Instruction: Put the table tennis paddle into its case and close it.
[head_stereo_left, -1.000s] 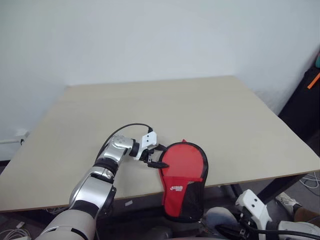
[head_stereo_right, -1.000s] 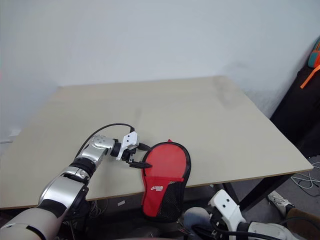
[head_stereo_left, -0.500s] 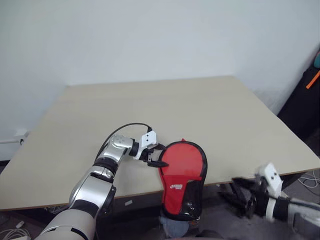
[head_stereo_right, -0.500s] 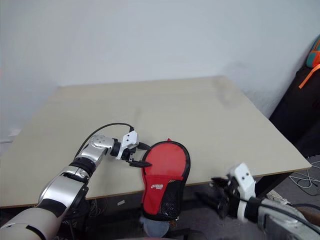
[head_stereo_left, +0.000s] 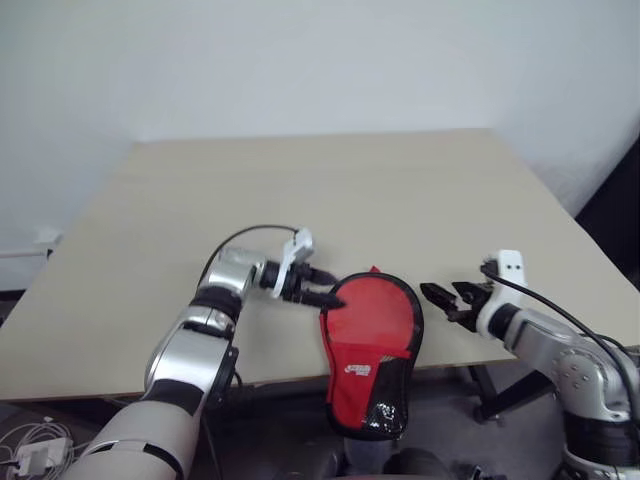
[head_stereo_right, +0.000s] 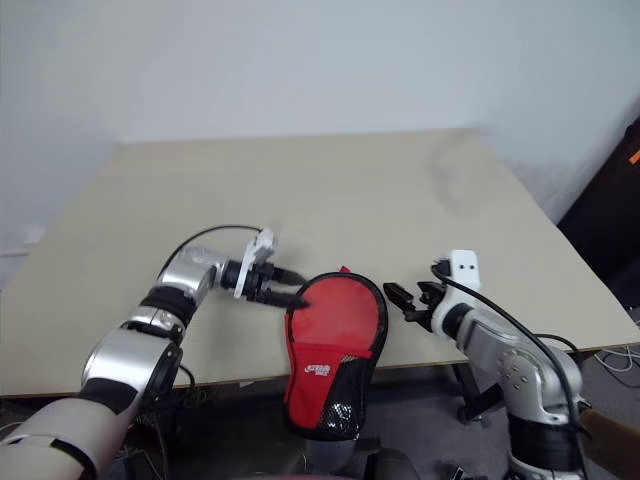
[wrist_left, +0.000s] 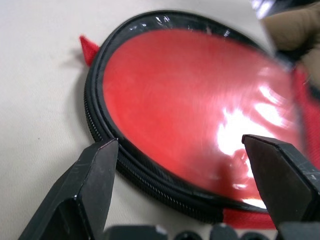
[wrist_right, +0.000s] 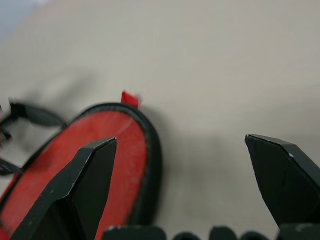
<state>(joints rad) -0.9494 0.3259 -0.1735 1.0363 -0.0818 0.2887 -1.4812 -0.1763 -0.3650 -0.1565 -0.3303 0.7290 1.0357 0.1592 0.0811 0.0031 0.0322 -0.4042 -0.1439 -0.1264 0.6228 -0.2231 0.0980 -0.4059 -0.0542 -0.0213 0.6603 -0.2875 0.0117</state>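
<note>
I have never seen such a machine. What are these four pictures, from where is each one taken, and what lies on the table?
This is a humanoid robot with two arms. Two pictures come from cameras in its head, looking down. Two come from cameras on its wrists, looking along the black fingers. On the beige wooden table lies one thing: the red paddle-shaped fabric case with black trim, its handle end hanging over the near edge. The left gripper is open at the case's rim. The right gripper is open beside the case, apart from it. Nothing is held.
</note>
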